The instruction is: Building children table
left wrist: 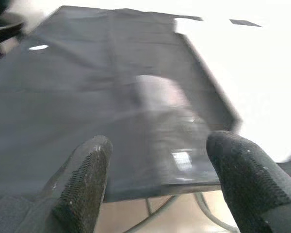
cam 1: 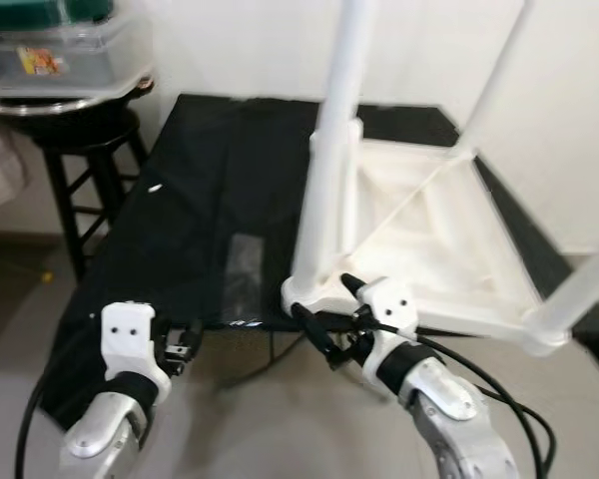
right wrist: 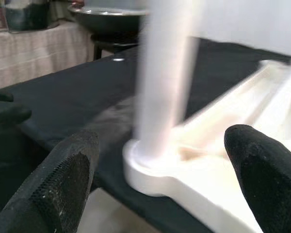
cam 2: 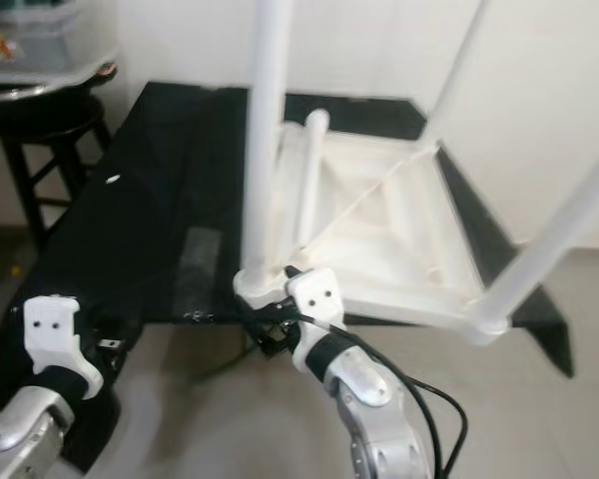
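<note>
Two grippers sit nearest to us at the bottom of the head views. The left gripper (cam 1: 185, 344) hovers at about seven o'clock, over the near edge of a black cloth (cam 1: 210, 200); in its wrist view the two fingers (left wrist: 82, 187) stand wide apart with nothing between them. The right gripper (cam 1: 324, 314) reaches in at about five o'clock, just beside the near corner of the white children's table (cam 1: 429, 249). Its wrist view shows the black fingertips (right wrist: 63, 182) spread well apart on either side of the closest table leg (right wrist: 162, 73), without touching it, so we read this gripper as open too.

The table lies upside down on the black cloth, its underside facing up, towards three o'clock of the cloth. The near-left leg (cam 1: 334, 130) stands upright from its corner socket right in front of the right gripper. A second leg (cam 1: 584, 289) rises from the near-right corner at about four o'clock, and a third leg (cam 1: 494, 80) slants up from the far corner towards one o'clock.

Further off, at ten o'clock, we see a dark wooden stool (cam 1: 85, 160) beside the cloth, carrying a metal bowl (cam 1: 65, 100) with a clear plastic container (cam 1: 60, 50) resting on it.
</note>
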